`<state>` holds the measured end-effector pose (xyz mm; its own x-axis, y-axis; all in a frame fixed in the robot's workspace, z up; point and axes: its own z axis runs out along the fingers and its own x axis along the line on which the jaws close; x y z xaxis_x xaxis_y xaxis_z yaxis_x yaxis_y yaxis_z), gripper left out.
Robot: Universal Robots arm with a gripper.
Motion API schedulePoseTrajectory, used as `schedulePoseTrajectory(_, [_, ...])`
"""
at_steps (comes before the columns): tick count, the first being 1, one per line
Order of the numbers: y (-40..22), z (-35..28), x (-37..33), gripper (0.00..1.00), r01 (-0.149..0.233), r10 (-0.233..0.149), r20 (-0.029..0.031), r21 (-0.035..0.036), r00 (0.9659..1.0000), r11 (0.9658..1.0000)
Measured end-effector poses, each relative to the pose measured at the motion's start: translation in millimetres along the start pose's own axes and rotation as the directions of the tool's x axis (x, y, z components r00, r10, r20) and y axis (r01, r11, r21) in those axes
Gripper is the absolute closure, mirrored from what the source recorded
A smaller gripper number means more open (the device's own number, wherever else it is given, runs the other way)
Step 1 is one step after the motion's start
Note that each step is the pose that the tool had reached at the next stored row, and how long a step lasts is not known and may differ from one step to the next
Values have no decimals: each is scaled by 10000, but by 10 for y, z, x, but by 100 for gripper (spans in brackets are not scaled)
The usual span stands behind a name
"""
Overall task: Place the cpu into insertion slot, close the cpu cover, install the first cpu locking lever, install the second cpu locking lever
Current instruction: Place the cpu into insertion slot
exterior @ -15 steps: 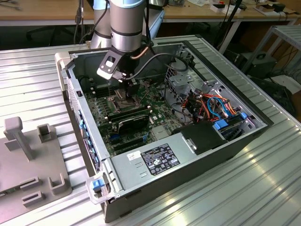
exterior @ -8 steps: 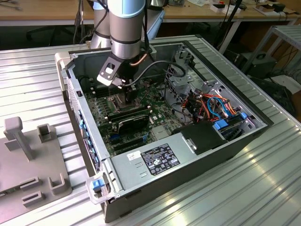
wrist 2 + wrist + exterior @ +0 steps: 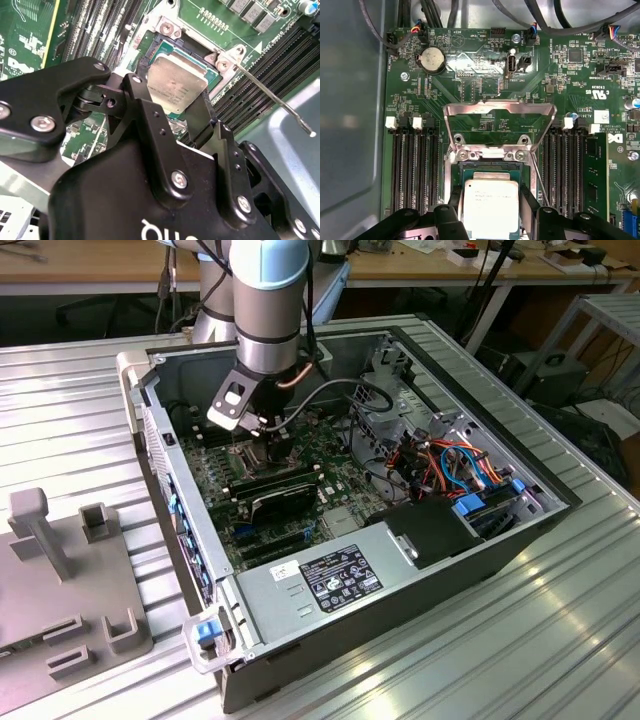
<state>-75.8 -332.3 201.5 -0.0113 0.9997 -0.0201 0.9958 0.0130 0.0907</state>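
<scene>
The cpu (image 3: 177, 87), a flat square chip with a dull silver top, sits between my gripper's (image 3: 172, 100) black fingers (image 3: 139, 97), low over the insertion slot (image 3: 490, 169) on the green motherboard. Both wrist views show a finger pressed against each side of the cpu (image 3: 491, 207), so the gripper (image 3: 491, 200) is shut on it. The cpu cover (image 3: 470, 107), a grey metal frame, is swung open and lies back from the slot. One thin locking lever (image 3: 270, 97) sticks out unlatched beside the socket. In the exterior view my gripper (image 3: 262, 435) reaches down into the open computer case.
Black memory slots (image 3: 415, 170) flank the socket on both sides. A black card (image 3: 280, 502), a power supply (image 3: 330, 580) and coloured cables (image 3: 450, 465) fill the case. The case walls (image 3: 160, 440) surround the board. A grey fixture (image 3: 60, 580) stands on the exterior view's left.
</scene>
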Motion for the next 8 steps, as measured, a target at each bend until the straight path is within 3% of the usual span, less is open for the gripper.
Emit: schedulePoseTrajectory(8, [1, 4, 0, 45, 1, -1, -1, 0, 10000, 10000])
